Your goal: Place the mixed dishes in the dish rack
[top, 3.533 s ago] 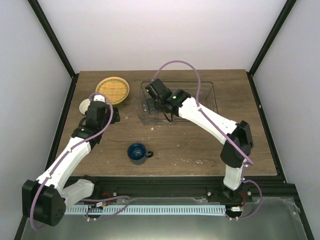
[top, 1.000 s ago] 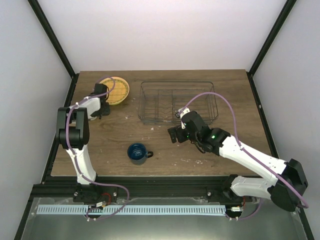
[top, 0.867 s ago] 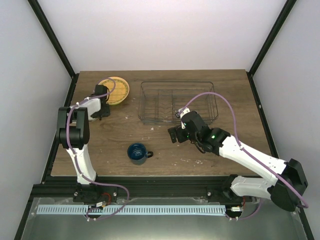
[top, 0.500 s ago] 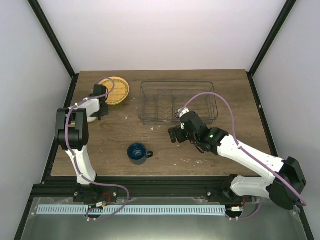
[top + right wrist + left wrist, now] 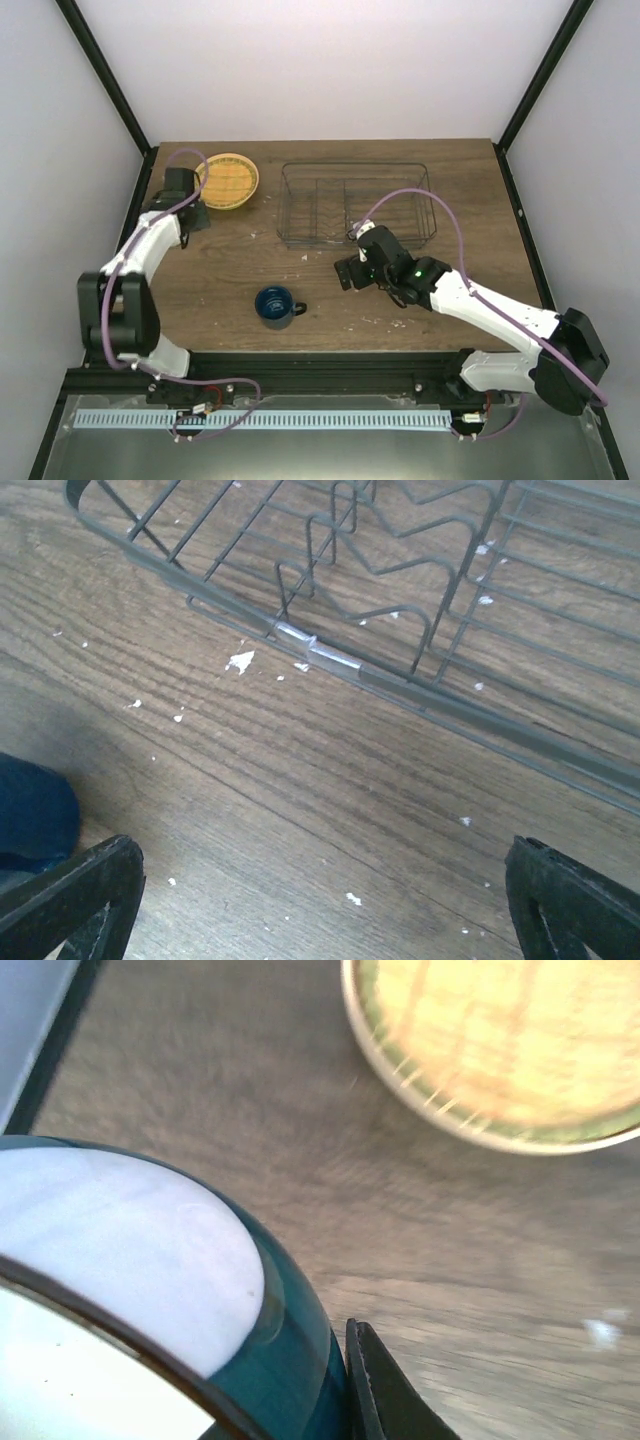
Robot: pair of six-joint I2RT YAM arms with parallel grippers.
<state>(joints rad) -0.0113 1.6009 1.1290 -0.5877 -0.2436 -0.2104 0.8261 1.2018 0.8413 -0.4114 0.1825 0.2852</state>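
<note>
Upper left, we note the left claw [image 5: 190, 212] clamped on the blue-and-white cup [image 5: 150, 1260], just beside the yellow plate [image 5: 228, 180]. Centre frame: right claw [image 5: 320, 895] spread wide, between blue mug [image 5: 274, 305] and wire rack [image 5: 470, 716].

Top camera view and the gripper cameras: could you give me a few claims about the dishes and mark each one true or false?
1. A plate stands in the dish rack. False: no dish shows in it.
2. The dark blue mug stands upright on the table. True.
3. The right gripper is shut on the mug. False: it is open, over the table near the rack.
4. The yellow plate lies left of the rack. True.
5. The left gripper grips the small blue-and-white cup. True: a finger presses its outer wall.
</note>
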